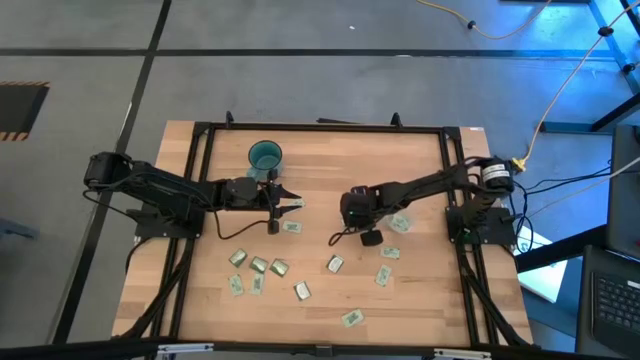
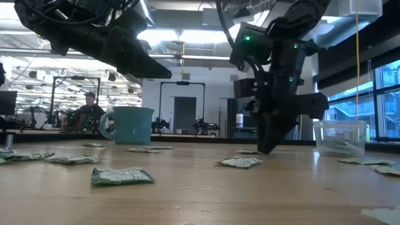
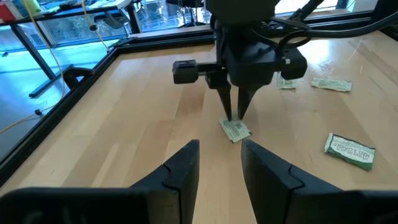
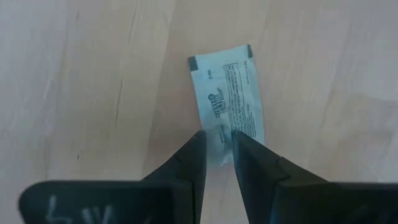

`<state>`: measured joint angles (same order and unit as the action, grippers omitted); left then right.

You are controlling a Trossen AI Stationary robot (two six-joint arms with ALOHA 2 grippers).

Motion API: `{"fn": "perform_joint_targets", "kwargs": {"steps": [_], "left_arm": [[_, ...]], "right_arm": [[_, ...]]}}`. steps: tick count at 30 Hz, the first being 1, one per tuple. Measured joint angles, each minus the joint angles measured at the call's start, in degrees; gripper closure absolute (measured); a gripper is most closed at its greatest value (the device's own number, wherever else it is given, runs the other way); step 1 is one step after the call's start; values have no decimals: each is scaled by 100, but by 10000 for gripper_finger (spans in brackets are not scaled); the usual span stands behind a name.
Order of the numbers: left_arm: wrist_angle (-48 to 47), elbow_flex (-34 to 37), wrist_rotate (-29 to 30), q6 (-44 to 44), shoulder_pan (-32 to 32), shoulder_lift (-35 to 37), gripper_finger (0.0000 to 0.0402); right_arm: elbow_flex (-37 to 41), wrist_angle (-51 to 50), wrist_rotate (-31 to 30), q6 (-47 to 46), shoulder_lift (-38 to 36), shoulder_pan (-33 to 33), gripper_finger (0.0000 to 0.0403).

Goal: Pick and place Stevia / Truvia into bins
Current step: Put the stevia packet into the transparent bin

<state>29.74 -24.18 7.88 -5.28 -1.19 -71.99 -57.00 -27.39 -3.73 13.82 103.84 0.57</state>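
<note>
Now | right gripper (image 4: 217, 146) jaws (nearly closed) just over sachet (image 4: 227, 93) edge

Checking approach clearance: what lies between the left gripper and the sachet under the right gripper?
Bare wood only, per the left wrist view, between the left gripper and the sachet that the right gripper is about to pinch.

A light wooden surface (image 1: 320, 300) sits in a black metal frame (image 1: 205, 130) on grey floor. A yellow cable (image 1: 560, 85) trails nearby. A person (image 2: 89, 109) sits far behind.
</note>
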Motion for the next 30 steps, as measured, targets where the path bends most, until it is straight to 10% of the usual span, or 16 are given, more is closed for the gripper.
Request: {"fn": "perform_joint_targets", "kwargs": {"steps": [30], "left_arm": [[0, 0, 0, 0, 2, -2, 288]], "right_arm": [[-61, -468, -195, -172, -839, 78, 401]]}}
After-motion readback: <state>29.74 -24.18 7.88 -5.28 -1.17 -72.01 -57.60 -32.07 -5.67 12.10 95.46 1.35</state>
